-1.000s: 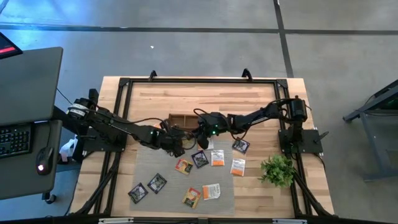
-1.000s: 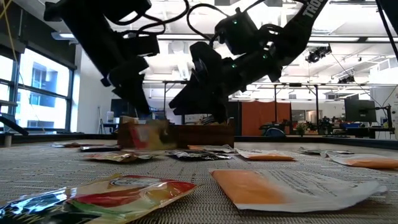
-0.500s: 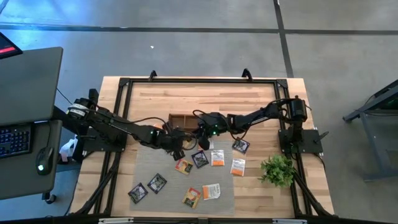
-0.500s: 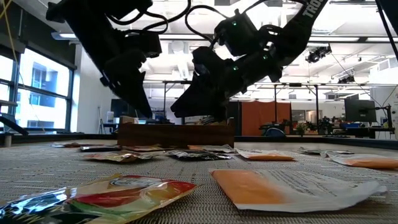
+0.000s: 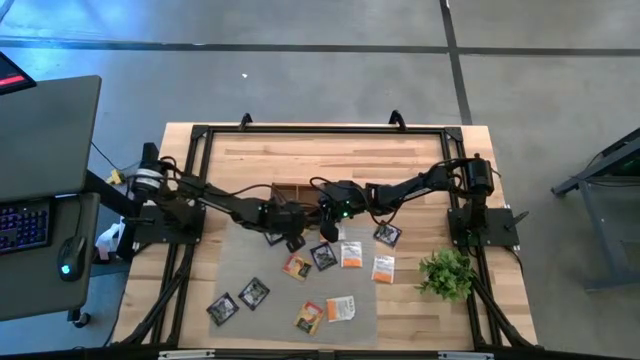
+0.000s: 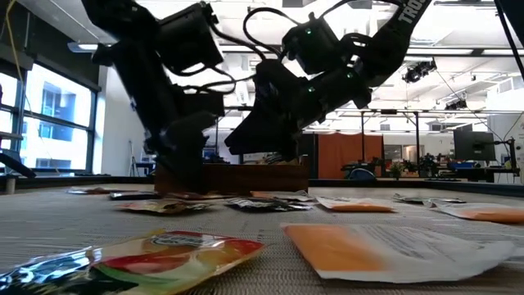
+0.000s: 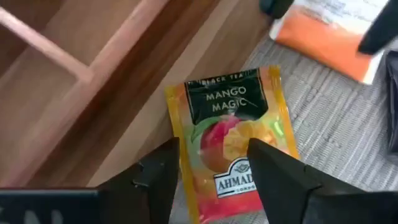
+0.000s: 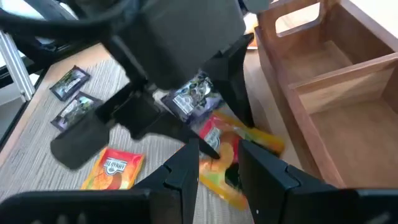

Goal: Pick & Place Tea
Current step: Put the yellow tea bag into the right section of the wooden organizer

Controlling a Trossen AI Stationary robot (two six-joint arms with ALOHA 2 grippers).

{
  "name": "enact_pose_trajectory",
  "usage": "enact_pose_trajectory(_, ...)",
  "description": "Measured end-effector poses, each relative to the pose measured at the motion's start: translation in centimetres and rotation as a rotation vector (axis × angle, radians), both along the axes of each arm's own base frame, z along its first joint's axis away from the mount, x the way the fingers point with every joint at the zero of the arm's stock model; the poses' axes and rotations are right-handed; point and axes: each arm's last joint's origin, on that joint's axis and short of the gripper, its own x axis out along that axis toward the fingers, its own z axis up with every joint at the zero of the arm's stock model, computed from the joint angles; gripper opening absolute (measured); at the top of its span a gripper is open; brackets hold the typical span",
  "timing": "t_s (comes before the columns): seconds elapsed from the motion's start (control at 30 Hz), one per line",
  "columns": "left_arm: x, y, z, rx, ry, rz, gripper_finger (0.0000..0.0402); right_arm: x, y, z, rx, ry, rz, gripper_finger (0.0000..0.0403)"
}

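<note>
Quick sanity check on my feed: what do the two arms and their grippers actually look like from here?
Both are slim black jointed arms with loose black cables looped along them. The left arm has a silver-white collar near its base; the right arm ends in a bulky black motor housing. Small green lights glow near both wrists. The left gripper and right gripper each have two flat, angular matte-black fingers.

L arm reaches in from its base toward the wooden box, wrist bent down. L gripper sits just in front of the box, fingers spread apart, nothing pinched between them. R arm stretches in from the opposite side, elbow up. R gripper hangs near the box's front edge, close beside the L one, fingers part-way apart, holding nothing.
</note>
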Motion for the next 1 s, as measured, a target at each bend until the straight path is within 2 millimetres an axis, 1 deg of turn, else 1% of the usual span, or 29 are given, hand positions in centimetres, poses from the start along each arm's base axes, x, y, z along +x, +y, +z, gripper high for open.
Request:
enact_pose_trajectory(0.07, 0.1, 0.0, -0.5, 0.001, 0.016, -0.002, 0.0185, 0.0, 0.0, 0.0, -0.002, 0.001, 0.001, 0.0108)
enact_pose_trajectory(0.17, 0.1, -0.1, -1.0, -0.004, 0.033, -0.007, 0.0153, 0.0, 0.0, 0.0, -0.014, 0.002, 0.006, 0.0108)
enact_pose_trajectory(0.23, 0.1, -0.1, -1.0, -0.014, 0.036, -0.012, 0.0119, 0.0, 0.0, 0.0, -0.019, 0.002, 0.001, 0.0108)
enact_pose_trajectory(0.37, 0.0, -0.1, -0.9, -0.017, 0.035, -0.013, 0.0038, 0.0, -0.2, -0.1, -0.021, 0.003, -0.004, 0.0108)
enact_pose_trajectory(0.4, 0.0, -0.1, -0.8, -0.016, 0.032, -0.010, 0.0021, 0.0, -0.3, -0.1, -0.020, 0.003, -0.006, 0.0108)
enact_pose_trajectory(0.43, 0.0, -0.1, -0.7, -0.017, 0.026, -0.008, 0.0011, 0.0, -0.3, -0.1, -0.020, 0.003, -0.007, 0.0108)
enact_pose_trajectory(0.6, 0.0, -0.1, 0.6, -0.028, 0.002, -0.008, 0.0012, -0.1, -0.3, -0.1, -0.020, 0.012, -0.008, 0.0108)
enact_pose_trajectory(0.7, -0.1, -0.1, 1.7, -0.031, 0.020, -0.010, 0.0002, -0.1, -0.4, -0.1, -0.019, 0.012, -0.010, 0.0108)
enact_pose_trajectory(0.87, -0.4, 0.0, 3.6, 0.007, 0.068, 0.039, 0.0001, -0.1, -0.3, -0.1, -0.013, 0.013, -0.013, 0.0108)
enact_pose_trajectory(1.0, -0.4, 0.0, 3.9, 0.003, 0.079, 0.045, 0.0004, -0.1, -0.3, -0.2, -0.013, 0.019, -0.013, 0.0108)
